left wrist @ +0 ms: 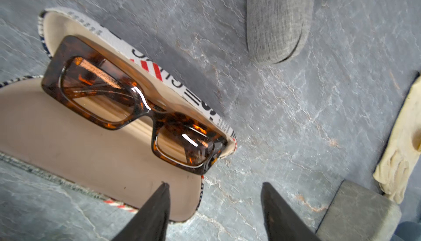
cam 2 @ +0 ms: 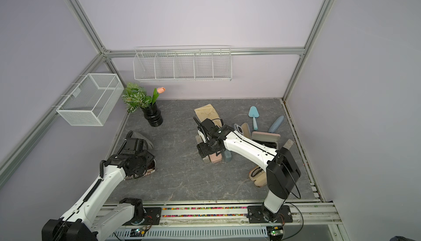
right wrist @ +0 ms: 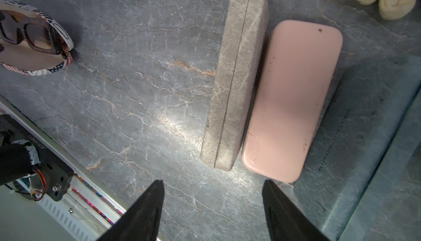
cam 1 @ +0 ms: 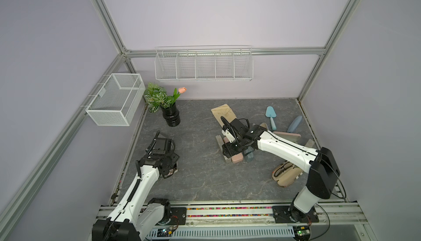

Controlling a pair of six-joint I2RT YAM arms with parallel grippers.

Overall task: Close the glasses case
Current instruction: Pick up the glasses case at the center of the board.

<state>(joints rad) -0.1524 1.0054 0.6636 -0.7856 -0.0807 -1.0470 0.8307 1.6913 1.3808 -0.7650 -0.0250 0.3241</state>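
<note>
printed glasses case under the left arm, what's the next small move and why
Probably lower the left gripper to the free edge of the flat lid and start tipping it over the glasses. The printed case lies fully open, the glasses sit in its tray, and the open jaws hold nothing.

You see only a sliver of the printed case in both top views; the left arm covers the rest, and the left wrist view crops it.

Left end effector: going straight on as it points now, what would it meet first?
Likely the open glasses case's end, one finger above its lining, the other above table; depth unclear.
</note>
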